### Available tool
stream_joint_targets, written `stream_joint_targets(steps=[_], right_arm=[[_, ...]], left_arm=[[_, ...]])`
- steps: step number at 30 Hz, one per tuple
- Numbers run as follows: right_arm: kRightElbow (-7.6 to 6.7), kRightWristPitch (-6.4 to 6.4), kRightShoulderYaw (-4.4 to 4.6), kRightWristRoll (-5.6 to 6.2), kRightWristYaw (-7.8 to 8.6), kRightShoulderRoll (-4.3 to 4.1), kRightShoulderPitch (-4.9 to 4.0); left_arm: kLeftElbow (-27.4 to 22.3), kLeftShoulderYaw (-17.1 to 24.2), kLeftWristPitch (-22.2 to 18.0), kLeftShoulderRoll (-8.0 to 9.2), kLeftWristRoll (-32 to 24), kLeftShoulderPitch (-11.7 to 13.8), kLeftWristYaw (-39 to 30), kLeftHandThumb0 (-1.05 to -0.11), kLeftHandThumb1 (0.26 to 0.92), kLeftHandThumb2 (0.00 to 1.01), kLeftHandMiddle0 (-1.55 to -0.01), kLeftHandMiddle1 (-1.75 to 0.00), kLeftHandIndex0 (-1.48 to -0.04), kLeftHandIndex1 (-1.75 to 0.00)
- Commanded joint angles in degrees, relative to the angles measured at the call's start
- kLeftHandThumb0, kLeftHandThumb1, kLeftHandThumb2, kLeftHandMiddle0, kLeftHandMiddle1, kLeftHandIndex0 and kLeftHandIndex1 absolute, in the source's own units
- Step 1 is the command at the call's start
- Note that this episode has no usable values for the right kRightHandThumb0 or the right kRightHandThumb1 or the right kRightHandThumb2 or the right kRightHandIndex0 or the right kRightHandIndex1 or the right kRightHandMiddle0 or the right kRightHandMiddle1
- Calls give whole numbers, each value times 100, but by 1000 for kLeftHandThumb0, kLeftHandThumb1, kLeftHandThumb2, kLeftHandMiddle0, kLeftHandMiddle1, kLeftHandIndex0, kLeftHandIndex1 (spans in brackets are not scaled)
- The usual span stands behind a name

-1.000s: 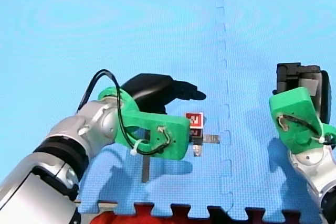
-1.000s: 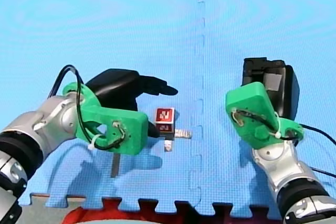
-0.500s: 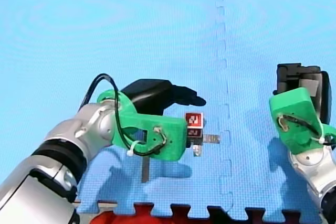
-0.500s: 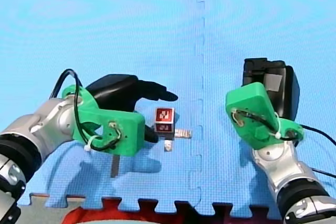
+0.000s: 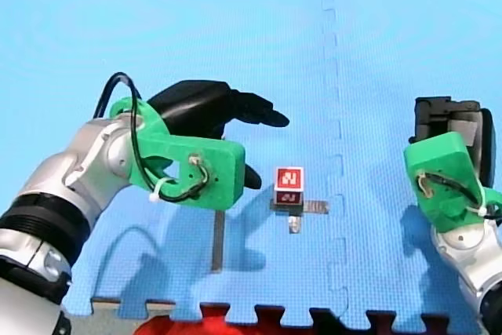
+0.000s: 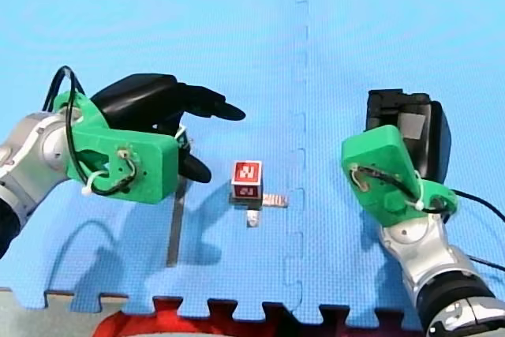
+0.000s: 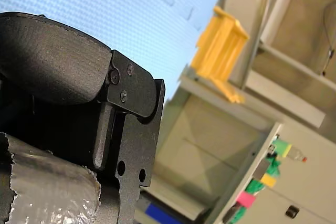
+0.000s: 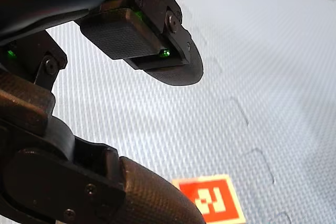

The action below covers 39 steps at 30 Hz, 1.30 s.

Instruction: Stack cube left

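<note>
A red cube with a white N marker sits on the blue foam mat, near the middle. My left hand hangs open above and to the left of the cube, apart from it, holding nothing. In the second wrist view, the red cube's marked top lies on the mat beyond dark fingers. My right hand stays at the right side of the mat, far from the cube, holding nothing.
Grey tape strips lie on the mat beside and under the cube. A seam runs between two mat tiles just right of the cube. A red object shows past the near edge. A yellow object stands beyond the mat.
My left hand has risen and drawn back to the left. The red cube stays on the mat. The right arm has not moved.
</note>
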Motion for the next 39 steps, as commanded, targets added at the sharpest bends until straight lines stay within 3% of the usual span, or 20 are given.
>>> stream_joint_targets(steps=[1, 8, 10, 13, 16, 19, 22, 26, 39], right_arm=[[28, 61, -85, 118, 87, -10, 46], [18, 112, -112, 171, 158, 15, 39], [25, 126, -109, 175, 160, 16, 34], [36, 142, -105, 176, 169, 16, 30], [36, 148, -103, 176, 180, 14, 29], [30, 142, -107, 179, 192, 7, 36], [25, 131, -116, 188, 212, -3, 43], [17, 106, -120, 187, 222, -21, 55], [-17, 53, -120, 176, 217, -72, 84]], left_arm=[[-902, 172, 277, 271, -162, 356, -256, -1048, 838, 1, -945, -1024, -656, -4], [-1797, 298, 713, 392, -265, 638, -584, -1048, 833, 0, -947, -991, -648, 0], [-2004, 350, 778, 423, -295, 716, -627, -1048, 831, 0, -897, -1179, -656, -2], [-2199, 421, 915, 422, -320, 803, -602, -1048, 825, 0, -878, -1253, -667, -6], [-1611, 460, 571, 442, -262, 623, -217, -1048, 826, 1, -897, -1308, -692, -15], [-846, 422, 55, 401, 17, 472, 705, -1048, 841, 5, -869, -1655, -782, -24], [-491, 457, 125, 314, 71, 405, 1094, -1048, 854, 8, -904, -1737, -795, -17], [501, 403, 103, 156, 91, 125, 1452, -1048, 854, 5, -928, -1746, -781, -5], [1389, 299, 0, 18, 153, -223, 1713, -1048, 853, 2, -945, -1746, -789, -7]])
